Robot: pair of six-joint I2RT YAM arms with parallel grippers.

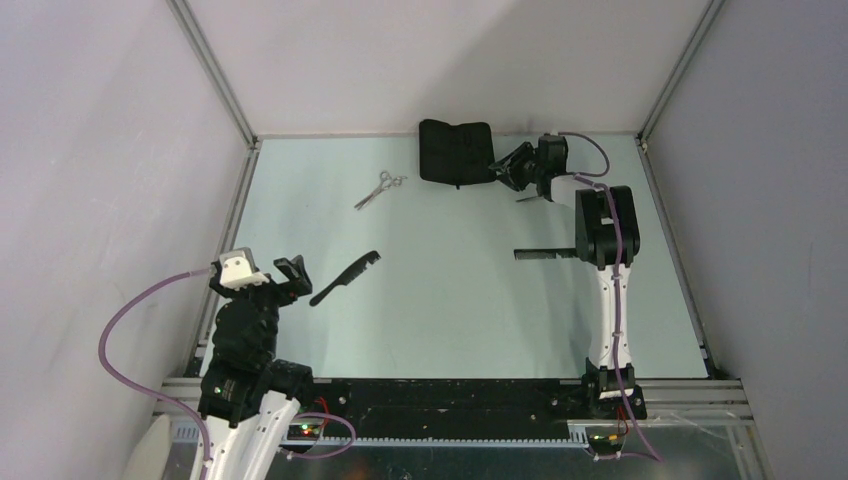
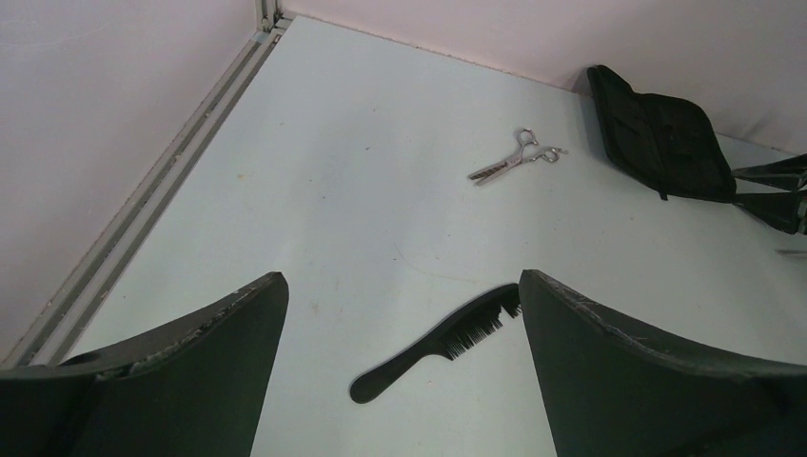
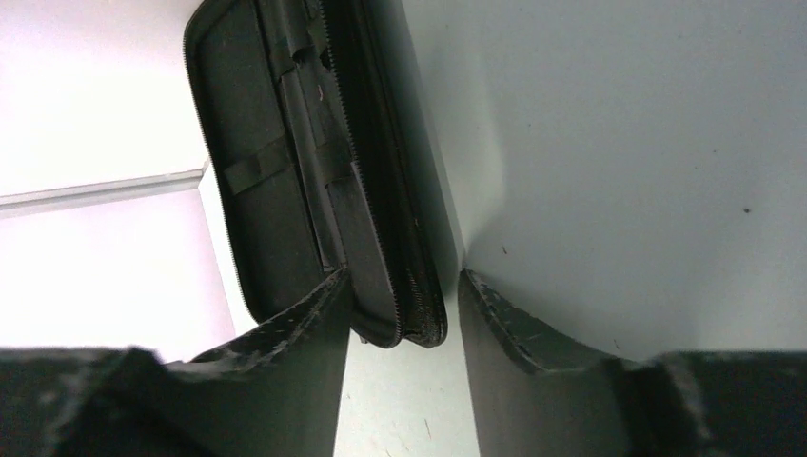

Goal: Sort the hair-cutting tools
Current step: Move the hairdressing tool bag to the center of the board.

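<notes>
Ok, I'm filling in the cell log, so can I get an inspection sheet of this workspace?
Surface: pale green tabletop, few dark specks.
Job's things: silver metal ring-handled scissors far left; black handled comb near left gripper; straight black flat comb partly behind right arm; second scissors not made out.
Also for the job: black rectangular zip case, open, at far edge.
Grippers: left gripper open, empty; right gripper open, straddling case's edge.
Cables: a purple cable on each arm.
Surroundings: pale walls, metal frame rails.
</notes>
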